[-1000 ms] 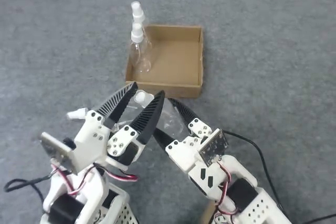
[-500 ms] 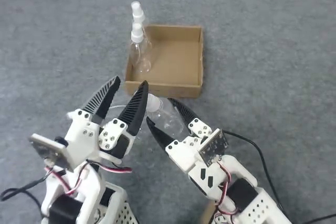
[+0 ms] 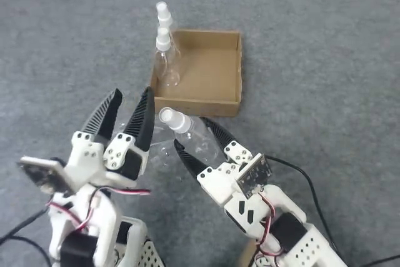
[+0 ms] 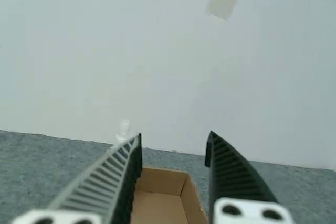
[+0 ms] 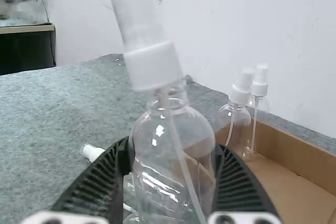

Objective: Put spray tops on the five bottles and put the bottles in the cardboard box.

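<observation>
My right gripper (image 3: 191, 132) is shut on a clear bottle (image 3: 199, 141) that carries a white spray top (image 3: 170, 117), tilted above the carpet just in front of the cardboard box (image 3: 232, 70). In the right wrist view the bottle (image 5: 170, 156) stands between the fingers (image 5: 94, 187) with its top (image 5: 144, 51) seated. My left gripper (image 3: 132, 92) is open and holds nothing, to the left of that bottle and apart from it. Two capped bottles (image 3: 167, 60) stand at the box's left side, also seen as bottles (image 5: 244, 106) in the right wrist view.
Clear bottles (image 3: 157, 147) lie on the grey carpet between the two arms. A loose spray top (image 5: 92, 152) lies on the carpet near them. The left wrist view looks past its open gripper (image 4: 174, 137) to the box (image 4: 163, 182) and a pale wall.
The left gripper has let go of the spray top on the held bottle and drawn back to the left. The right gripper has kept still with the bottle.
</observation>
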Controlling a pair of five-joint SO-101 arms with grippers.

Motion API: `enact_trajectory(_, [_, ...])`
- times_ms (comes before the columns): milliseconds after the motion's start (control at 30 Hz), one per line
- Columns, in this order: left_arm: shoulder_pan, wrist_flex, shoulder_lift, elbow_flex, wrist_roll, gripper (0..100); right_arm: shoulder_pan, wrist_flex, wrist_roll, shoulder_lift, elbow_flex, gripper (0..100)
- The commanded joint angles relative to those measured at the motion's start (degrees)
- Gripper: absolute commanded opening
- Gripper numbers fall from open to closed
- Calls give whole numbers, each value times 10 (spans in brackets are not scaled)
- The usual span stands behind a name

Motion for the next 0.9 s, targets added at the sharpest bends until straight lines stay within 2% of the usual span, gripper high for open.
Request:
enact_trajectory(0, [-3, -44, -11, 26, 8, 181, -1, 4, 7, -8, 12, 69])
enact_trajectory(200, [24, -64, -11, 54, 4, 181, -1, 4, 7, -8, 12, 69])
enact_trajectory(467, [118, -64, -11, 79, -75, 181, -1, 4, 7, -8, 12, 69])
enact_trajectory(767, [119, -63, -11, 76, -74, 180, -1, 4, 7, -8, 12, 69])
enact_trajectory(867, [92, -64, -11, 74, -71, 180, -1, 4, 7, -9, 12, 69])
